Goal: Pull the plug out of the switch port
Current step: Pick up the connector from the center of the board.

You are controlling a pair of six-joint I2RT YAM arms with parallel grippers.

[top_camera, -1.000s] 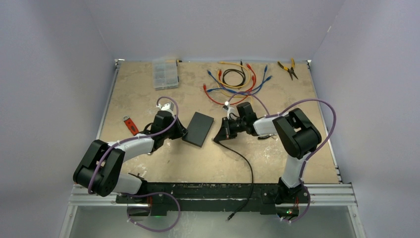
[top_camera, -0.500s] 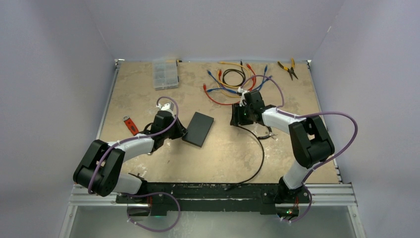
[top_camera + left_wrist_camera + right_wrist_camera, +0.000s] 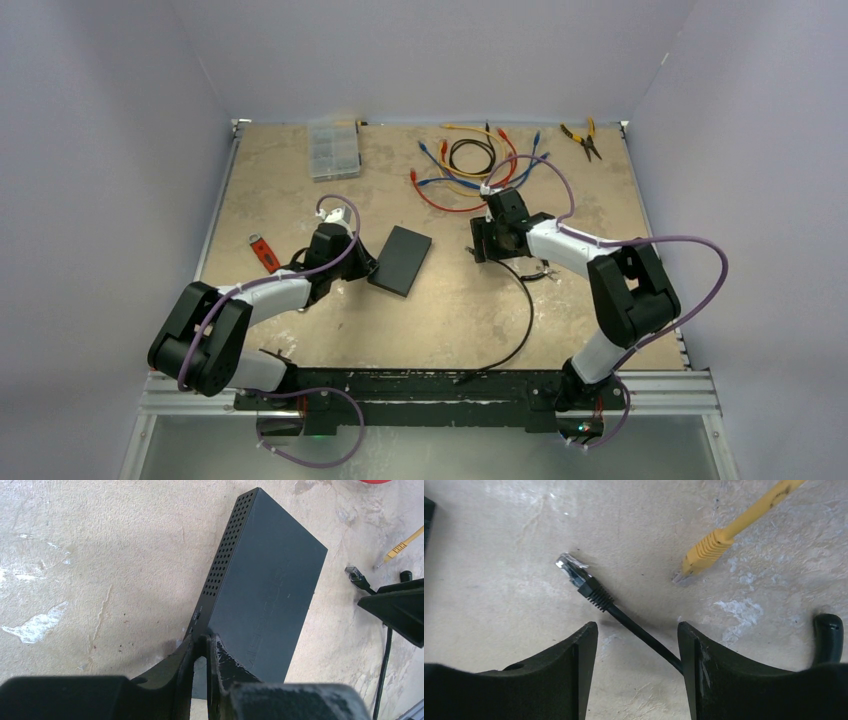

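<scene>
The switch [image 3: 400, 260] is a flat black box lying left of the table's centre. My left gripper [image 3: 366, 272] is shut on its near left corner. In the left wrist view its fingers [image 3: 202, 647] pinch the edge of the switch [image 3: 270, 590]. The plug [image 3: 576, 575] is out of the switch and lies loose on the table, its clear tip pointing to the switch. My right gripper [image 3: 638, 626] stands open just behind it, and the black cable [image 3: 644, 635] runs between the fingers. The right gripper [image 3: 482, 240] is to the right of the switch, well apart from it.
The black cable [image 3: 525, 310] curves to the table's near edge. A yellow plug [image 3: 709, 550] lies just beyond the right gripper. Coloured patch cables [image 3: 475, 165], pliers [image 3: 582, 138] and a clear compartment box [image 3: 333, 148] are at the back. A red tool [image 3: 264, 252] lies left.
The right gripper has opened and let go of the plug. It moved back and to the right, away from the switch, dragging the cable along. The left arm has not moved.
</scene>
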